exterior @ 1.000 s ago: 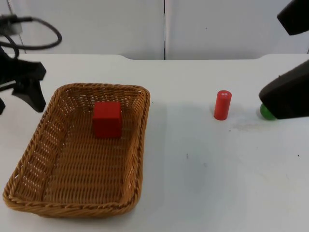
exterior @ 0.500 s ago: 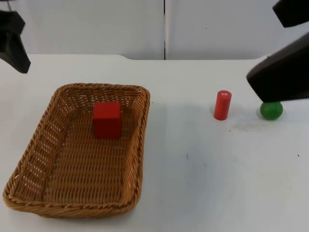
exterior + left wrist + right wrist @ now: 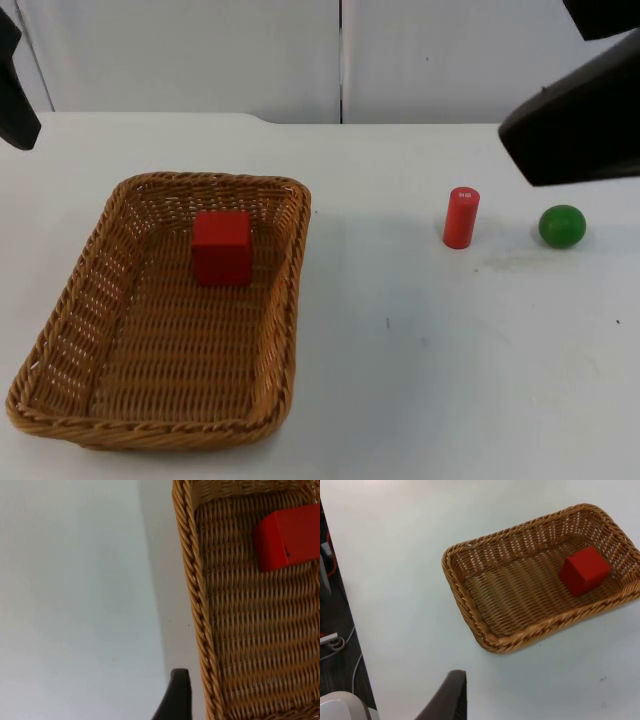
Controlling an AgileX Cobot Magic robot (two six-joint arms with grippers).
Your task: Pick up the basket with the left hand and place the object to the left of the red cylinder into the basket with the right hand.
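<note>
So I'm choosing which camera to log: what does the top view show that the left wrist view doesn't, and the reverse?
Top view alone: the red cylinder standing upright, the green ball beside it, and the whole basket outline. Left wrist view alone: a close look at one rim's weave with the left end effector's fingertip just outside it, over the table. Both: the basket with the red cube inside.

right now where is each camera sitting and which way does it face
Top view: fixed above, looking down and forward at the table, basket, red cube, red cylinder and green ball; both arms show at the upper corners.
Left wrist view: on the left arm, looking down at the basket's rim and cube; one black fingertip shows.
Right wrist view: on the right arm, looking across at the whole basket; one fingertip shows.
All three share the basket and cube.
</note>
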